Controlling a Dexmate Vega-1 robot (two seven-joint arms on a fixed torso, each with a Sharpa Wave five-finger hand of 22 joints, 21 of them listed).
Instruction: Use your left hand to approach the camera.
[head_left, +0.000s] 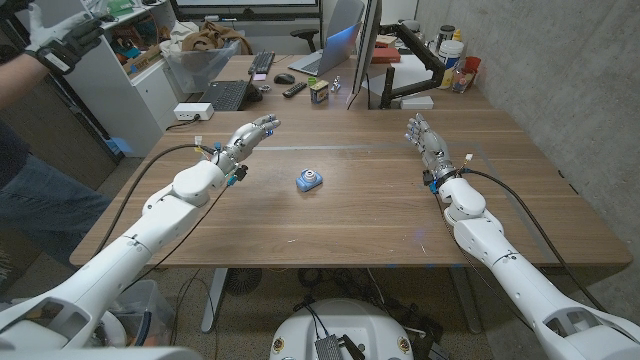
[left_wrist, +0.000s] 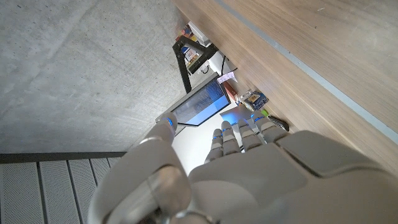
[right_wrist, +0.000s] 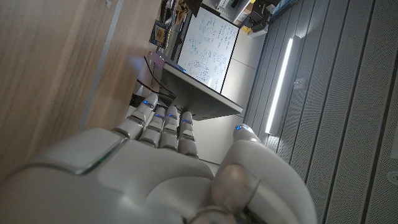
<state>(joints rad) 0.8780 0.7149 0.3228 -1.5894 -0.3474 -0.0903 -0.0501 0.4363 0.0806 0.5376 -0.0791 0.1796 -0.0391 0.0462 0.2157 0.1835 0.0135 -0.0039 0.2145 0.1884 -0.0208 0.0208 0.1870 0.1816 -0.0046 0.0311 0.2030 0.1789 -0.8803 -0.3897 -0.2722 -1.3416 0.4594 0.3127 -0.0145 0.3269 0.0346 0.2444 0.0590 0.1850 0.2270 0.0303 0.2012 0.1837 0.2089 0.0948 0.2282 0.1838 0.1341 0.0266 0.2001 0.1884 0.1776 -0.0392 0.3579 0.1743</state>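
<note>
Near the middle of the wooden table (head_left: 380, 215) sits the small blue camera (head_left: 309, 181), lens ring up, alone on bare wood w/ nothing touching it.

Left hand (head_left: 249, 136) is up-left of the camera & well apart from it, fingers stretched out straight and a bit spread, holding nothing; it is well above the tabletop. Left wrist view shows the back of that hand (left_wrist: 249, 180) w/ fingers extended toward a monitor (left_wrist: 202, 104) past the table edge (left_wrist: 273, 56).

Right hand (head_left: 426, 137) is right of the camera, also well apart, at about the same depth as the left one; fingers straight, close together, empty. Right wrist view: back of the hand (right_wrist: 155, 168), fingers reaching toward the grey back of a monitor.

Behind the camera, at the far table edge: a keyboard (head_left: 224, 95), a remote (head_left: 294, 89), a small box (head_left: 320, 92), a monitor on a stand (head_left: 362, 45). Far right of it, a white tub (head_left: 451, 50) & a red cup (head_left: 469, 68); contents not readable. Far left of the camera, a clear bin (head_left: 205, 55) holds brown cardboard-like pieces. A person's gloved hand (head_left: 60, 35) shows far left, off the table.
</note>
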